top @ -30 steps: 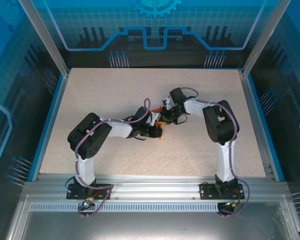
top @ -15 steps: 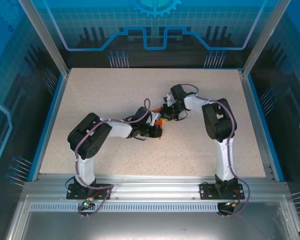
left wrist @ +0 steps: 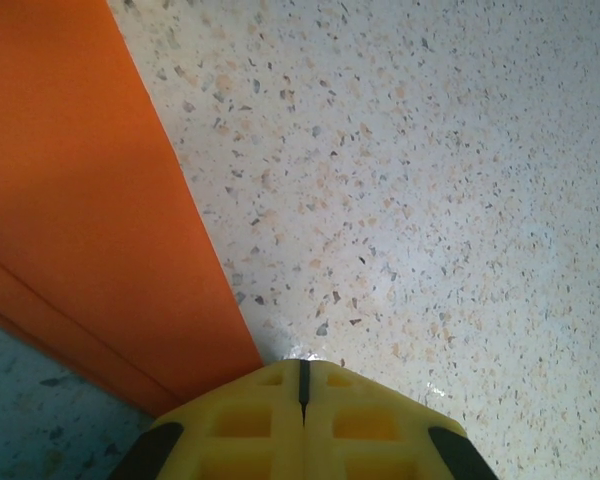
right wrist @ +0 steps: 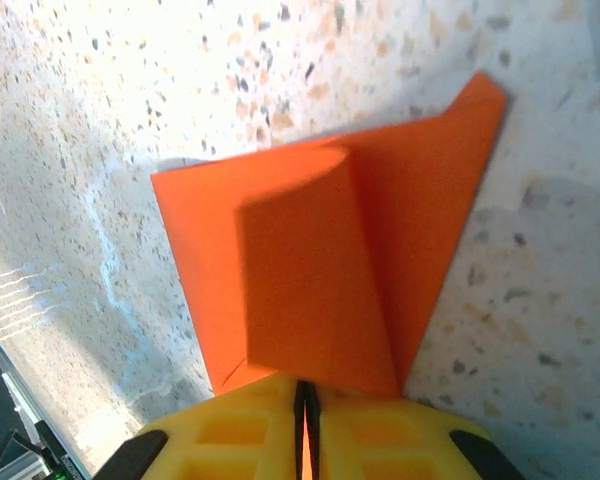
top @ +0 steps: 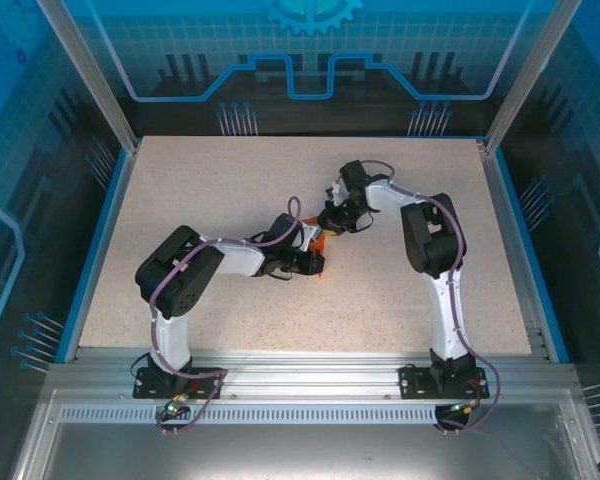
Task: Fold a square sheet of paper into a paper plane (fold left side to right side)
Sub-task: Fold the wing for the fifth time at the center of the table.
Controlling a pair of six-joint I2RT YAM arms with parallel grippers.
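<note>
The right gripper (right wrist: pixel 302 392) is being moved, slightly open, at an edge of the thin, bright orange, partly folded paper sheet (right wrist: pixel 310 270) (a sliver of orange is showing in the seam between its yellow fingers), probably so that the raised flap can be carried across. The left gripper (left wrist: pixel 302 368) is being held fully closed, tips at the sheet's long edge, seemingly to pin it to the pale speckled tabletop (left wrist: pixel 430 200), near the table's middle between the arms.
</note>
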